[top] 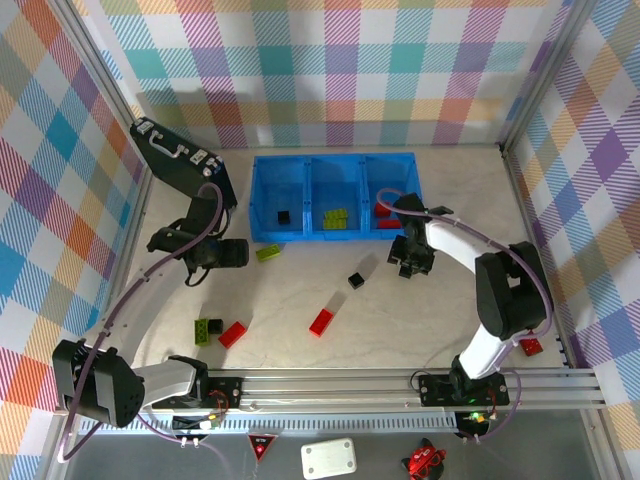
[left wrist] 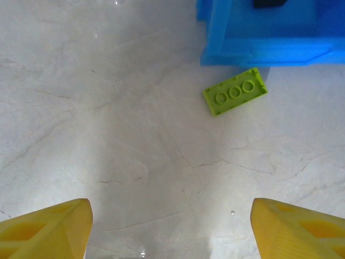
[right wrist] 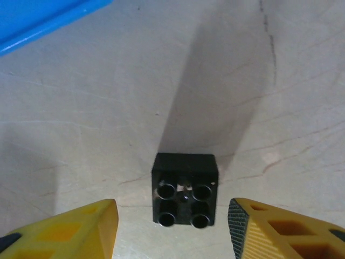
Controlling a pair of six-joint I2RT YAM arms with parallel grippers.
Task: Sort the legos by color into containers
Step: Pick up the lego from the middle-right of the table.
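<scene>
Two arms, two targets: each lines up on a loose brick, so I read this as the approach-to-pick step, mid-sort.
Blue tray (top: 330, 157): sits at the far side of the surface (top: 420, 320), with black in its left compartment, lime green in the middle and red in the right.
Left end effector (left wrist: 171, 221): released, its yellow fingers (left wrist: 48, 229) spread wide with bare surface between them.
Lime brick (left wrist: 235, 97): flat on the surface, studs down and tilted. It lies just beside the tray's near corner, ahead of the left end effector and well clear of it.
Right end effector (right wrist: 171, 210): released too, one finger on each side of the black brick (right wrist: 186, 195). There's a gap on both sides, so nothing is gripped.
Black brick: lying on the surface near the tray, studs facing the wrist camera.
Waiting: a red brick (top: 321, 321) mid-surface, a green brick (top: 208, 330) beside another red one (top: 232, 333) near the left arm, and a red one (top: 530, 346) by the right arm.
Next, right: drop squarely, clench on the flat sides, then carry the black brick across to the left compartment.
Next, left: push forward and turn the wrist to match the lime brick's tilt. The tray wall leaves little room for a finger.
</scene>
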